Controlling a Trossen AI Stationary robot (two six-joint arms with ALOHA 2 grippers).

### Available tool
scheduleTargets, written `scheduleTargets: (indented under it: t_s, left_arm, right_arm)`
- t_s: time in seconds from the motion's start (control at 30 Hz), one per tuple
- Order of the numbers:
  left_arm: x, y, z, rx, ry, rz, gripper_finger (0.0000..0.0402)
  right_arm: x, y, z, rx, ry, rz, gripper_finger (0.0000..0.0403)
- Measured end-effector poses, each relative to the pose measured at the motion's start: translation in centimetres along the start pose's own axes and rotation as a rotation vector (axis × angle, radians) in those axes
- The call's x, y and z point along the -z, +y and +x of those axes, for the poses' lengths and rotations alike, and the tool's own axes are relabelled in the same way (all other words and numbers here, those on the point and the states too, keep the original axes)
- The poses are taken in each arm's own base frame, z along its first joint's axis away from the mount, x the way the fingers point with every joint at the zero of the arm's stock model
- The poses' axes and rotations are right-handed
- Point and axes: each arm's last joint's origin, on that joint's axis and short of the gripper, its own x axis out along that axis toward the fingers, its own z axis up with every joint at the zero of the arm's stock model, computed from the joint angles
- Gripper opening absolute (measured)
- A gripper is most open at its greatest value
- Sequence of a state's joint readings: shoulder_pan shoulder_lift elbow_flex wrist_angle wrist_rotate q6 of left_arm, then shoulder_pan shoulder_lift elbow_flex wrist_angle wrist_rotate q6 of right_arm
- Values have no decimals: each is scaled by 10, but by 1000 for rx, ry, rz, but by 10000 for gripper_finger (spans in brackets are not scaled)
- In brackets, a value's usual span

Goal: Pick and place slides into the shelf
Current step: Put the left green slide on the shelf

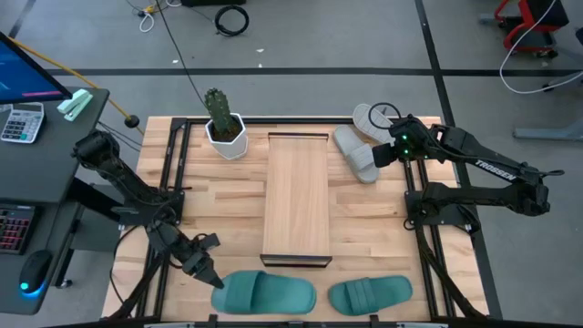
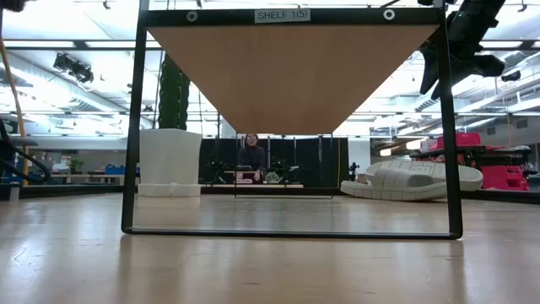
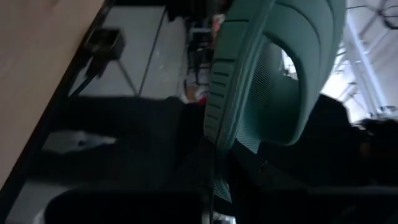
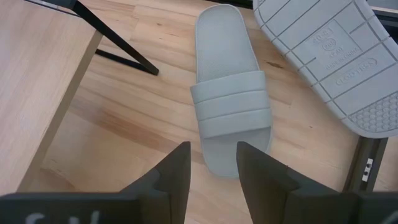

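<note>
My left gripper [image 1: 211, 278] is at the table's near left, shut on a teal slide [image 1: 266, 292] that fills the left wrist view [image 3: 273, 68]. A second teal slide [image 1: 369, 293] lies flat on its sole to the right of it. The shelf [image 1: 296, 196] stands in the middle of the table. At the far right lie two grey slides: one sole down [image 4: 230, 93], the other sole up [image 4: 329, 56]. My right gripper [image 4: 211, 177] hovers open above the near end of the sole-down grey slide and touches nothing. My left gripper pinches the teal slide's left end [image 3: 214, 155] between its two fingers, coming nearly level from the table's left and lying along the slide. The slide reaches out toward the right, strap side up. Whether its far end rests on the table, I cannot tell.
A potted cactus [image 1: 221, 123] stands at the far left beside the shelf. The shelf's black frame [image 2: 291, 232] rests on the tabletop. A desk with a keyboard and a calculator [image 1: 20, 121] is off the table's left. A person [image 2: 251, 156] sits far behind the table.
</note>
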State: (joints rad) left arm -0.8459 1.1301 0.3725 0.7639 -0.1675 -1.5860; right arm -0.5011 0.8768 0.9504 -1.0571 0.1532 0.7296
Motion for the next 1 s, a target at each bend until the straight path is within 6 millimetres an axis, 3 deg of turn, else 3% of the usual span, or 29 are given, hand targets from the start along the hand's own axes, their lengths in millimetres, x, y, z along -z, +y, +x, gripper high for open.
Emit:
scheduleTargets:
  t_s: [0.57,0.8,1.0]
  left_arm:
    - [-22,-19,0,190,-106,98,25]
    - [-38,-38,0,272,-188,192,25]
    - [-52,-50,-6,218,-211,261,25]
  right_arm:
    - [0,0,0,-1,1,0,137]
    - [0,0,0,-1,1,0,137]
    - [0,0,0,-1,1,0,137]
